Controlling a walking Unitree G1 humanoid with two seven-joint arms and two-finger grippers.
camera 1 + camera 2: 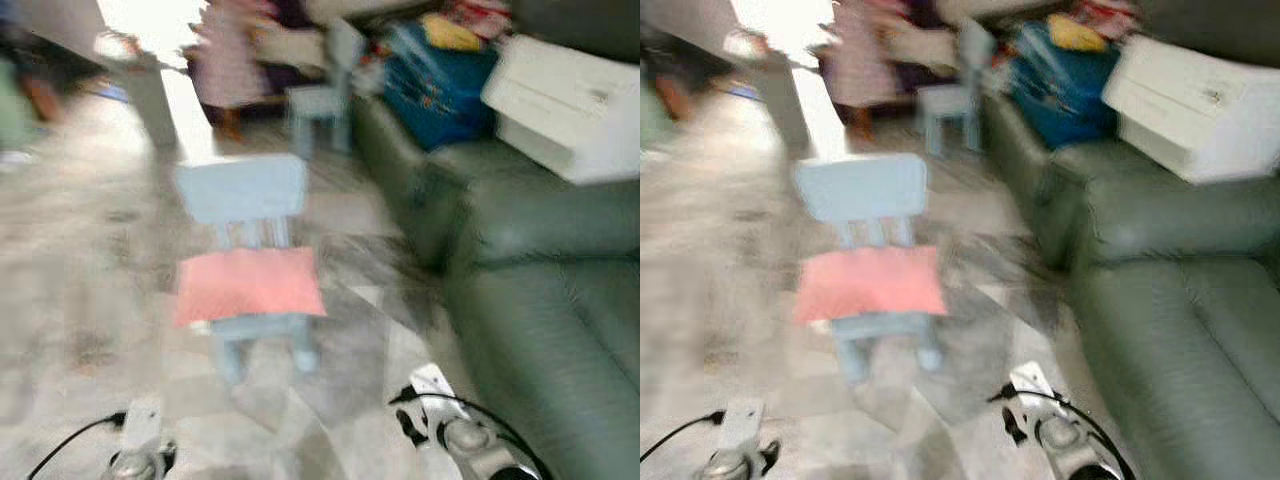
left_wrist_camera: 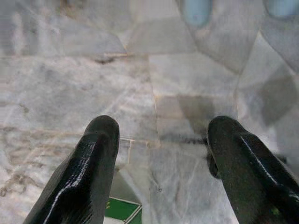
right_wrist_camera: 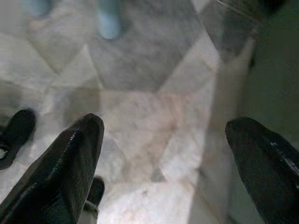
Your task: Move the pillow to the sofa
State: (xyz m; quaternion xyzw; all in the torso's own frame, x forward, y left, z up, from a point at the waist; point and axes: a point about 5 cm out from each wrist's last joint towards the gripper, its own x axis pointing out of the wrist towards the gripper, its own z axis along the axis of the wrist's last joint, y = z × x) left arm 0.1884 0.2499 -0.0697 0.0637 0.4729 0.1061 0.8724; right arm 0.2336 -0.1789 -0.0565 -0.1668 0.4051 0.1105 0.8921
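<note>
A pink pillow (image 1: 250, 284) lies on the seat of a small light-blue chair (image 1: 243, 190) on the marble floor ahead of me. A dark green sofa (image 1: 545, 290) runs along the right side. My left gripper (image 2: 161, 140) hangs low over the floor, open with nothing between its fingers. My right gripper (image 3: 166, 140) also hangs open and empty over the floor, close to the sofa's base. The wrists of both arms show at the bottom edge of the eye views. The picture is blurred.
A white box (image 1: 565, 105) and a blue bag (image 1: 435, 85) sit on the sofa's far end. A second light-blue chair (image 1: 322, 95) stands farther back, with a person (image 1: 228, 60) beyond it. A tall grey bin (image 1: 150, 95) stands at the back left.
</note>
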